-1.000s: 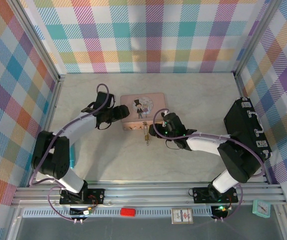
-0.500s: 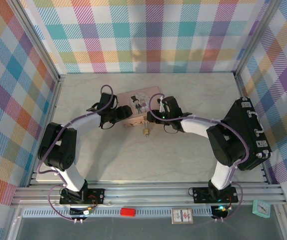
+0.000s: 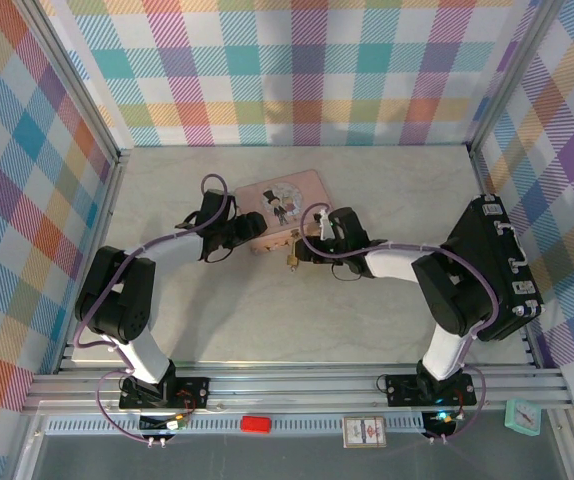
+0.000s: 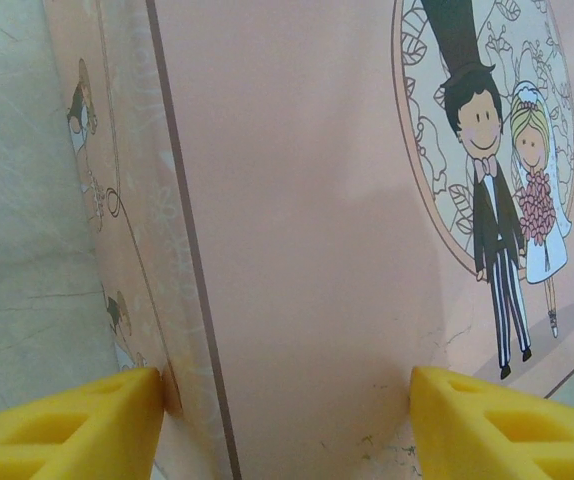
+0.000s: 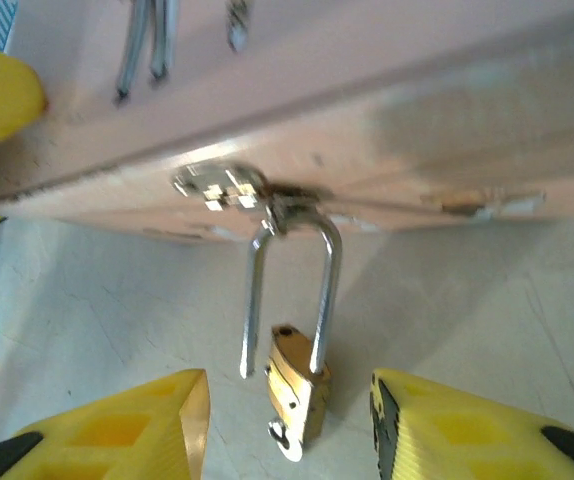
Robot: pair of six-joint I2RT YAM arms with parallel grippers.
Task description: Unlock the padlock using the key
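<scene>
— Starting overhead: where is the padlock point(image 3: 292, 259)?
— At the near edge of the pink tin point(image 3: 282, 200), beside the right gripper point(image 3: 300, 248).
— Left wrist?
— There the left gripper point(image 4: 287, 385) is part open over the tin's end.
— Right wrist?
— Jaws parted, flanking the padlock hanging from the clasp point(image 5: 222, 185), untouched.

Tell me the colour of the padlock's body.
The padlock body is brass-gold; the right wrist view shows it best.

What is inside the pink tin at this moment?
The pink tin is closed, so its inside is hidden. Its lid shows a drawn bride and groom, and the padlock hangs from the front clasp.
</scene>
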